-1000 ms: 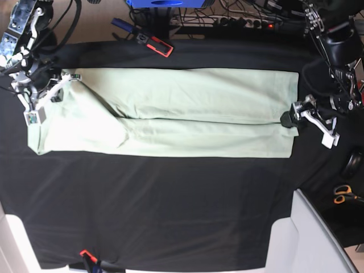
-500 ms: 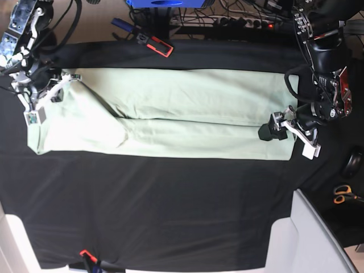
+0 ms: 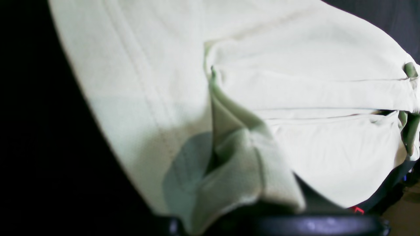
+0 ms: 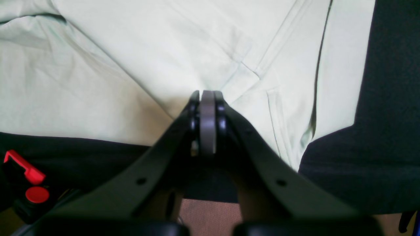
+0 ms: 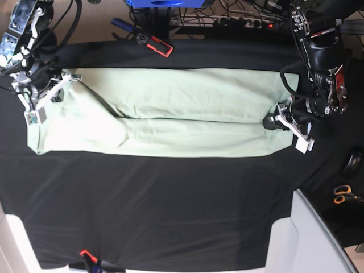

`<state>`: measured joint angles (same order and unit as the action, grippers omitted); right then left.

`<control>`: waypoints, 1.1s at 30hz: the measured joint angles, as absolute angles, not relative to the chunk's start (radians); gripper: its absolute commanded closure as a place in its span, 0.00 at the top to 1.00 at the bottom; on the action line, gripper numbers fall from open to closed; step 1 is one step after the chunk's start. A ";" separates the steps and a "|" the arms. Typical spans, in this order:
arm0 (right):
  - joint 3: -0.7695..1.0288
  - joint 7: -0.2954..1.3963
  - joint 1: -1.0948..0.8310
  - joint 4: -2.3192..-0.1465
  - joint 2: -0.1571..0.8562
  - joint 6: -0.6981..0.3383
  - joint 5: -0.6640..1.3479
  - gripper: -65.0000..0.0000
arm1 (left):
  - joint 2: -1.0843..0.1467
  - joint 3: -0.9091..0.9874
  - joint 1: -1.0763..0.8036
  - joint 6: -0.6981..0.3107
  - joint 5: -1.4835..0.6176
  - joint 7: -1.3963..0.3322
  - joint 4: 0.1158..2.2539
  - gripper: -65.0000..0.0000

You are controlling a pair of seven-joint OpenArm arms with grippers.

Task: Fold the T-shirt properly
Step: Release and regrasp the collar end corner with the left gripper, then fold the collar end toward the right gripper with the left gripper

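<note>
My left end effector point(image 5: 272, 123) has just pinched the shirt point(image 5: 170, 111) hem at frame right. My right end effector point(image 4: 207, 98) stays clamped on the collar end, so I can fold.

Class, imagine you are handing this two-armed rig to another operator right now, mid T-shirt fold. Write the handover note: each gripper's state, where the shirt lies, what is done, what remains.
Left gripper: shut on a bunched fold of the T-shirt at its end on the base view's right.
Right gripper: shut, pinching the shirt's far-side corner at its opposite end.
T-shirt: lies as a long narrow band across the black table cover, sides already folded in lengthwise.
Done: lengthwise folds; both ends gripped.
Left: probably bring one end over the other to halve the band, then release and smooth.
</note>
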<state>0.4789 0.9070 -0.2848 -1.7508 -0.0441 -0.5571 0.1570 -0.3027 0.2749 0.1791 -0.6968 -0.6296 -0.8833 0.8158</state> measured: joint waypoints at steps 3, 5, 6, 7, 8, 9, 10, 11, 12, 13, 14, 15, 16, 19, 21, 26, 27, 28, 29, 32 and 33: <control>0.479 0.907 -0.285 -1.751 -0.044 -0.557 0.157 0.00 | -0.313 0.267 0.155 -0.694 -0.616 -0.910 0.901 0.00; 0.479 0.906 -0.285 -1.751 -0.044 -0.557 0.157 0.00 | -0.324 0.267 0.117 -0.694 -0.618 -0.911 0.995 0.00; 0.479 0.906 -0.284 -1.751 -0.044 -0.557 0.157 0.00 | -0.333 0.266 0.093 -0.693 -0.622 -0.915 1.045 0.00; 0.479 0.906 -0.283 -1.751 -0.044 -0.557 0.157 0.00 | -0.339 0.268 0.074 -0.693 -0.622 -0.925 1.092 0.00; 0.479 0.905 -0.283 -1.751 -0.044 -0.557 0.157 0.00 | -0.341 0.270 0.056 -0.693 -0.612 -0.945 1.140 0.00; 0.479 0.904 -0.283 -1.751 -0.045 -0.557 0.157 0.00 | -0.342 0.272 0.044 -0.692 -0.607 -0.968 1.176 0.00; 0.479 0.904 -0.283 -1.751 -0.045 -0.558 0.157 0.00 | -0.340 0.271 0.037 -0.692 -0.605 -0.997 1.210 0.00; 0.479 0.904 -0.282 -1.751 -0.045 -0.557 0.157 0.00 | -0.334 0.269 0.032 -0.693 -0.608 -1.018 1.240 0.00; 0.479 0.904 -0.282 -1.751 -0.045 -0.557 0.157 0.00 | -0.325 0.267 0.032 -0.692 -0.608 -1.036 1.265 0.00; 0.479 0.904 -0.281 -1.751 -0.046 -0.557 0.157 0.00 | -0.315 0.253 0.033 -0.689 -0.605 -1.057 1.289 0.00; 0.479 0.908 -0.276 -1.751 -0.049 -0.557 0.157 0.00 | -0.309 0.224 0.033 -0.689 -0.605 -1.073 1.307 0.00; 0.479 0.908 -0.271 -1.751 -0.049 -0.558 0.155 0.00 | -0.303 0.193 0.033 -0.689 -0.609 -1.081 1.326 0.00; 0.479 0.906 -0.266 -1.751 -0.048 -0.558 0.158 0.00 | -0.294 0.163 0.031 -0.688 -0.609 -1.085 1.348 0.00; 0.478 0.905 -0.262 -1.751 -0.047 -0.557 0.157 0.00 | -0.268 0.079 0.027 -0.592 -0.613 -1.084 1.395 0.00; 0.478 0.907 -0.264 -1.751 -0.048 -0.557 0.157 0.00 | -0.257 0.024 0.030 -0.579 -0.610 -1.085 1.407 0.00; 0.477 0.907 -0.264 -1.751 -0.047 -0.558 0.157 0.00 | -0.220 -0.103 0.045 -0.576 -0.609 -1.092 1.412 0.00; 0.477 0.908 -0.265 -1.751 -0.045 -0.557 0.157 0.00 | -0.209 -0.128 0.054 -0.576 -0.610 -1.095 1.409 0.00; 0.477 0.907 -0.266 -1.751 -0.044 -0.557 0.157 0.00 | -0.201 -0.153 0.064 -0.575 -0.609 -1.093 1.409 0.00; 0.477 0.907 -0.266 -1.751 -0.044 -0.558 0.157 0.00 | -0.191 -0.173 0.070 -0.576 -0.611 -1.090 1.409 0.00; 0.477 0.907 -0.266 -1.751 -0.044 -0.557 0.157 0.00 | -0.163 -0.206 0.071 -0.575 -0.616 -1.089 1.411 0.00; 0.477 0.908 -0.266 -1.751 -0.044 -0.557 0.157 0.00 | -0.154 -0.210 0.068 -0.575 -0.610 -1.089 1.411 0.00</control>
<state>0.4774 0.9077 -0.2661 -1.7508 -0.0441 -0.5571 0.1570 -0.1535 -0.2100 0.0685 -0.5755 -0.6098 -1.0889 1.4109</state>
